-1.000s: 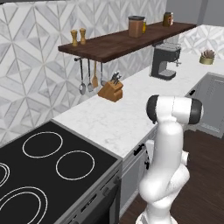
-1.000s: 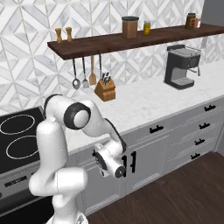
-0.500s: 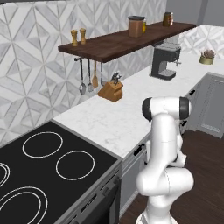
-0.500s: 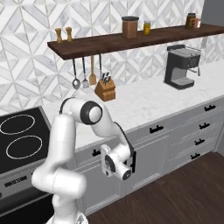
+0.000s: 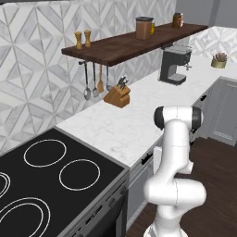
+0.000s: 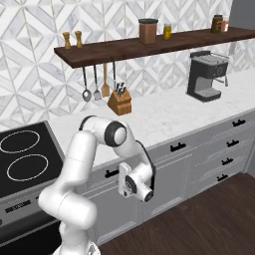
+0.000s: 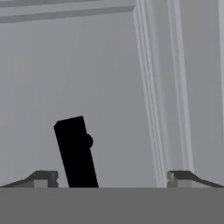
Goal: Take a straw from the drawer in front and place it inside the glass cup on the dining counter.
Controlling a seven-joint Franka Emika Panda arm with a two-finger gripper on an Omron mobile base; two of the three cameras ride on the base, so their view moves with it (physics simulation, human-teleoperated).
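Note:
My gripper (image 6: 131, 184) hangs low in front of the light grey cabinets under the marble worktop, pointing at the drawer (image 6: 101, 177). In the hand view the gripper (image 7: 111, 178) is open, close to the drawer's panelled front (image 7: 109, 83). The small black handle (image 7: 76, 151) stands between the fingertips (image 7: 41, 178), nearer the left one, and nothing is held. From the left base the arm hides the hand, and a black drawer handle (image 5: 147, 159) shows under the counter edge. The straw, the glass cup and the dining counter are out of view.
A black stove (image 6: 22, 154) lies left of the arm. The marble worktop (image 6: 164, 114) carries a knife block (image 6: 119, 102) and a coffee machine (image 6: 206, 74). More grey drawers with black handles (image 6: 226, 144) run to the right, above a dark wood floor (image 6: 199, 224).
The arm's elbow has swung to the right above the cabinets. The hand has shifted slightly right at about the same height in front of the drawer.

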